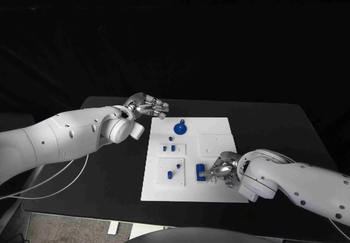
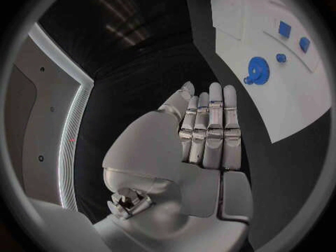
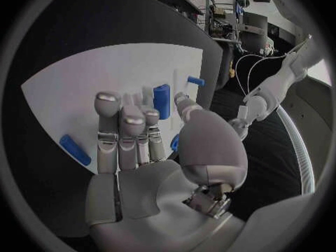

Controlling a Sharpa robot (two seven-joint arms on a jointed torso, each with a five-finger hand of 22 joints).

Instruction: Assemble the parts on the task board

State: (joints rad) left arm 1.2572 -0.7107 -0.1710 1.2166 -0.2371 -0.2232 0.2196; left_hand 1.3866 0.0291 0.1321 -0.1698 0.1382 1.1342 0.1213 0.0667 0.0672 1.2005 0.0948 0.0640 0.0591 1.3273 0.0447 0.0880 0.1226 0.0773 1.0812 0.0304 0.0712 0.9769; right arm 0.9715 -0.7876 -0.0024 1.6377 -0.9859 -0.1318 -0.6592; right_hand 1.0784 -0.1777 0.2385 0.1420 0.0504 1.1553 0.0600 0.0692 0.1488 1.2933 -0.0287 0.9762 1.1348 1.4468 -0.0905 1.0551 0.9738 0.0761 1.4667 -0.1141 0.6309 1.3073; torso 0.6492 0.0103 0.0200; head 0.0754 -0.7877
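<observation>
We see the white task board [image 1: 219, 132] lying flat mid-surface. Near its far edge a blue gear [image 1: 180, 128] lies flat. Small blue pegs [image 1: 169, 149] stand mid-board, and a blue cylinder [image 1: 200, 172] stands near the near edge.

White rounded arms, small dark screw holes; silver segmented left hand [image 1: 148, 107], right hand [image 1: 219, 171].
</observation>
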